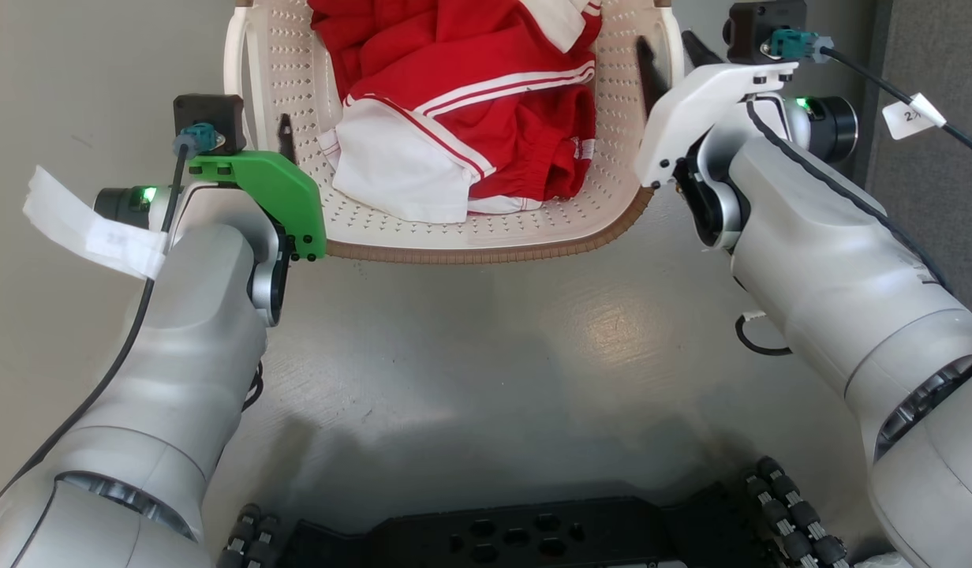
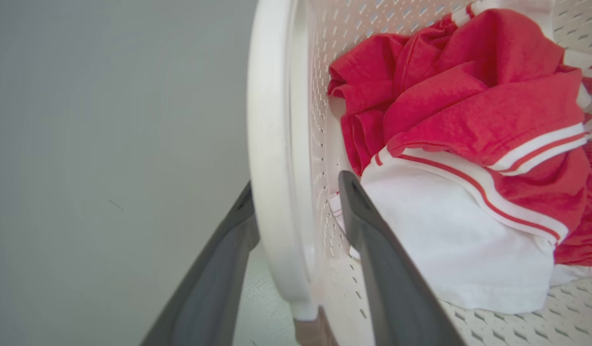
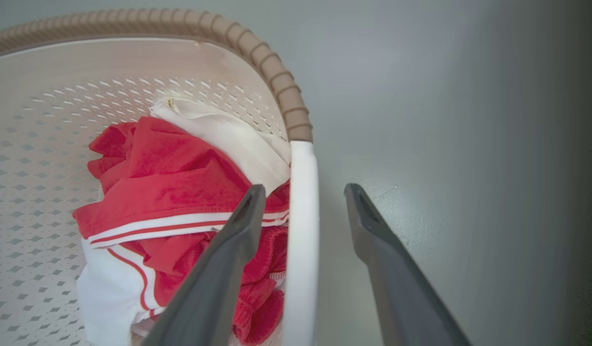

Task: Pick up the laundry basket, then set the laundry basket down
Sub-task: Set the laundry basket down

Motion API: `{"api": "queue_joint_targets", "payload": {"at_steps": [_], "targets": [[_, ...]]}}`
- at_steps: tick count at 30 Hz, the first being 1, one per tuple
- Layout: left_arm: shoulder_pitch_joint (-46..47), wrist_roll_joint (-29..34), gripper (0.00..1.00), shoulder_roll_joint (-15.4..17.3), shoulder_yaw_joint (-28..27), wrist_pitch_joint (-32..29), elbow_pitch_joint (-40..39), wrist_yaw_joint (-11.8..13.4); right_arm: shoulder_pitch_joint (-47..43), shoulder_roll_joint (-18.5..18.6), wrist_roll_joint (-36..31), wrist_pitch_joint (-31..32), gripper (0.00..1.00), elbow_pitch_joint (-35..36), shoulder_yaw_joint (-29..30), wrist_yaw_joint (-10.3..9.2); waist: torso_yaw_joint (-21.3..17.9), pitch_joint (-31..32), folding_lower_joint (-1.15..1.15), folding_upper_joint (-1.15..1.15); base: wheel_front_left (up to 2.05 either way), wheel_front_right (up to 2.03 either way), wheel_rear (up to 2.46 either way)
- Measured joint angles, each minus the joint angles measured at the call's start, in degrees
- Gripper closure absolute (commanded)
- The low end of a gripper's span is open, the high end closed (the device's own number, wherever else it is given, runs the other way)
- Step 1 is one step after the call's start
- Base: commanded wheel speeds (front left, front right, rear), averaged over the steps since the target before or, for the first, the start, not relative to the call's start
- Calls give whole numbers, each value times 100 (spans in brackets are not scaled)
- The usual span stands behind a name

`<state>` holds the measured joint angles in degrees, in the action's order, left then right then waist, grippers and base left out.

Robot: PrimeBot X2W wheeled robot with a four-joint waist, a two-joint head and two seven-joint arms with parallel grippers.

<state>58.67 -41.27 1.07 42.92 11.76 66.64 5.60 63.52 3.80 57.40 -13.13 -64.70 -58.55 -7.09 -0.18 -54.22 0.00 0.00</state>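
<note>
We saw bright, even light, soft glare on the floor (image 1: 612, 331) and shadow nearer us. Wrist views blurred our near fingers (image 2: 401, 298).

Grey floor (image 1: 494, 347) beneath laundry basket (image 1: 486, 254)

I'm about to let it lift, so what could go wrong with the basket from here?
1. The left hand and right hand sit open around the white handles of the basket; lifting before they close would likely slip.
2. The right hand's inner finger sits beside the red clothes and might pinch fabric.
3. An uneven lift could tip the heap out.
</note>
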Motion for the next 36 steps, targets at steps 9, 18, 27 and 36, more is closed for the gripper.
{"api": "queue_joint_targets", "payload": {"at_steps": [9, 18, 27, 36], "targets": [[1, -33, 0, -1, 1, 68, 105, 4, 60, -19, 0, -46, 0, -68, -22, 0, 4, 59, 0, 0, 0, 0, 0], [0, -40, 0, -2, -26, 148, 170, 4, 59, -20, 0, -93, 0, -183, 14, 0, -1, 313, 0, 0, 0, 0, 0], [-15, -57, 0, 12, -201, 250, 90, 5, 58, -16, -88, -121, 0, -136, 247, 0, -20, 815, 0, 0, 0, 0, 0], [-137, 85, 0, 278, -600, 266, -1005, 5, 12, 222, -510, -122, 0, 547, 835, -2, -34, 1432, -1, 0, 0, 0, 0]]}}
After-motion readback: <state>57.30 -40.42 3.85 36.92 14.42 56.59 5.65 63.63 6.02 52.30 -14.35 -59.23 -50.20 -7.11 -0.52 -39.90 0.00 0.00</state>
